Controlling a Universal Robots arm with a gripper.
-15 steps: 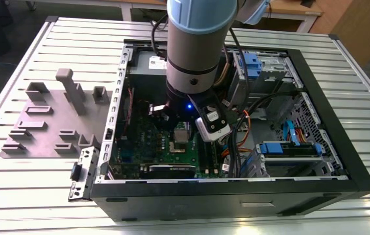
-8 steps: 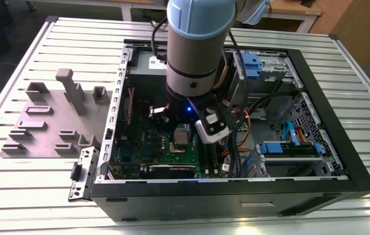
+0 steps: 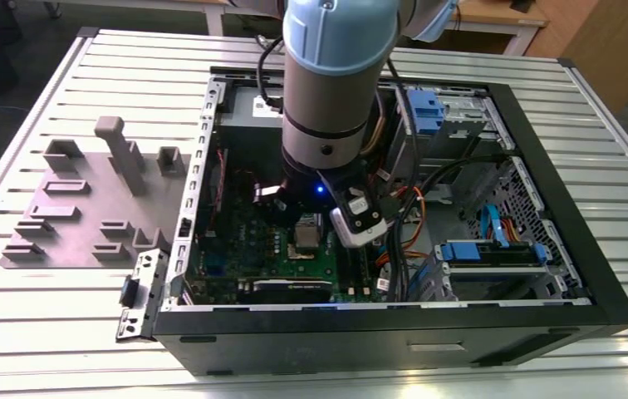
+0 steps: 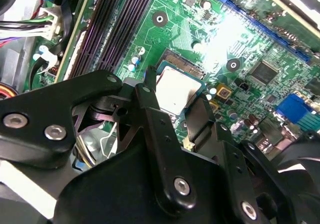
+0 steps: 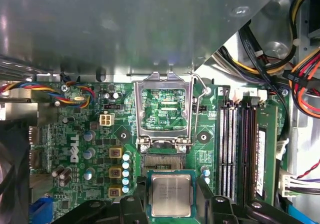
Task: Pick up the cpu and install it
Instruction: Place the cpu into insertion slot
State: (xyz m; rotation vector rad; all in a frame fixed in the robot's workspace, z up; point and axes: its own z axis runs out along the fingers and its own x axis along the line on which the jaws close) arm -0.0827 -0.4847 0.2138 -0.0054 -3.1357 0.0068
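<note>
The cpu (image 5: 171, 194), a small flat square chip with a silver-grey top, sits between my gripper's (image 5: 171, 200) black fingers (image 5: 212, 204). The gripper is shut on its two opposite edges. In the second wrist view the cpu (image 4: 175, 89) hangs just off the open socket (image 4: 183, 64) on the green motherboard (image 4: 250, 44). The socket (image 5: 162, 162) lies next to the chip, and its silver bracket frame (image 5: 164, 109) is flipped up beyond it. In the exterior view the arm reaches down into the open computer case (image 3: 392, 324), and the gripper (image 3: 308, 237) is low over the board.
Memory slots (image 5: 239, 149) run beside the socket. Cable bundles (image 5: 305, 69) and blue drive bays (image 3: 492, 253) fill the case at the exterior view's right. A grey fixture plate (image 3: 81, 208) with upright blocks lies on the table at that view's left. Case walls (image 3: 187, 224) surround the arm.
</note>
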